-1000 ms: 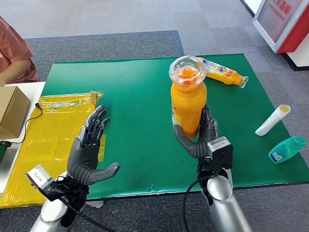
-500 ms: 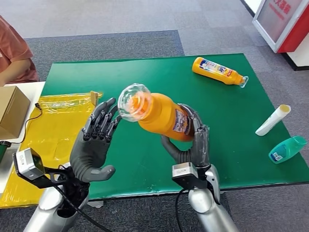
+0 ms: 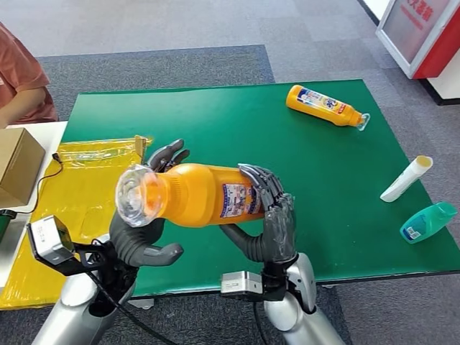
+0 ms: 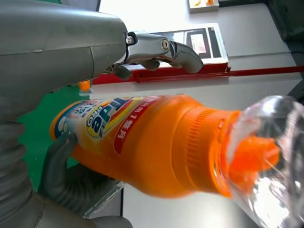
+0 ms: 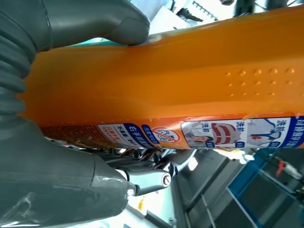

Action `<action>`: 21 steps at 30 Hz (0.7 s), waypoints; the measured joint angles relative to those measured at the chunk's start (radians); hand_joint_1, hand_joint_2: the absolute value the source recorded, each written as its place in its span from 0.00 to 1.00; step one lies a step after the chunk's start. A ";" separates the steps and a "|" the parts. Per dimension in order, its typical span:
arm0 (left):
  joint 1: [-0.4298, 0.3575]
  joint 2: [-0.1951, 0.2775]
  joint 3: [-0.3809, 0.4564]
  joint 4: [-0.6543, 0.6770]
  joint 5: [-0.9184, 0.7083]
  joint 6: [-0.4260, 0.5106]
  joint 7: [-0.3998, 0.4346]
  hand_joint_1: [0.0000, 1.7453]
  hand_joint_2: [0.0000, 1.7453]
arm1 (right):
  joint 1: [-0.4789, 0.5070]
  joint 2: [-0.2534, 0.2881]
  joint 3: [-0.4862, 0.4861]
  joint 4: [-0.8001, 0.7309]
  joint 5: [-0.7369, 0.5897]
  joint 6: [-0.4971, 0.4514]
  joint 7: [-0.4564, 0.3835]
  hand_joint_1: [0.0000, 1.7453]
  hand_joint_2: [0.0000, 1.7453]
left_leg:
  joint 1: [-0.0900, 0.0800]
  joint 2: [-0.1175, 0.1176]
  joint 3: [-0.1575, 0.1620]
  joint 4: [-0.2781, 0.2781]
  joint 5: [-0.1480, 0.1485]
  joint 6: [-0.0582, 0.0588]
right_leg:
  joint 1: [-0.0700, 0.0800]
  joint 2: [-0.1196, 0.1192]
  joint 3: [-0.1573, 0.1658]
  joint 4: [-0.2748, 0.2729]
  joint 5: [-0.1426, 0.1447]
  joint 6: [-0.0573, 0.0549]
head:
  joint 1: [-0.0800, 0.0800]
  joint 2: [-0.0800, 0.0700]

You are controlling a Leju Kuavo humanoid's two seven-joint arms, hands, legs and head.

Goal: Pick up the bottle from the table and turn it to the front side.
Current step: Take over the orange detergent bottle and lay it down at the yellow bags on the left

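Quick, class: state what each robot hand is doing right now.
Left hand: open, cupped under the orange bottle near its neck; contact cannot be told.
Right hand: grips the orange bottle at its base end.

1. Open green mat (image 3: 217, 129) across centre and far left; free passage there.
2. Far right blocked by lying orange bottle (image 3: 324, 106).
3. Right edge: white tube (image 3: 405, 178) and teal bottle (image 3: 428, 221), near each other.
4. Left side: yellow bag (image 3: 81, 194), flat; cardboard box (image 3: 19, 165) beyond it.
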 joint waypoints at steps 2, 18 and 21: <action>-0.005 0.001 0.000 0.000 -0.007 0.005 0.000 0.00 1.00 | 0.000 0.000 0.014 -0.006 0.004 -0.001 0.006 1.00 1.00 | 0.000 0.000 0.000 0.000 0.000 0.000 | 0.000 0.000 0.000 0.000 0.000 0.000 | 0.000 0.000; -0.085 0.008 -0.022 0.027 -0.093 0.024 0.008 0.00 1.00 | -0.034 -0.013 0.129 -0.034 -0.019 0.020 0.059 1.00 1.00 | 0.000 0.000 0.000 0.000 0.000 0.000 | 0.000 0.000 0.000 0.000 0.000 0.000 | 0.000 0.000; -0.101 0.007 -0.042 0.031 -0.066 0.007 0.025 0.00 1.00 | -0.049 -0.013 0.131 0.002 -0.037 0.029 0.060 1.00 1.00 | 0.000 0.000 0.000 0.000 0.000 0.000 | 0.000 0.000 0.000 0.000 0.000 0.000 | 0.000 0.000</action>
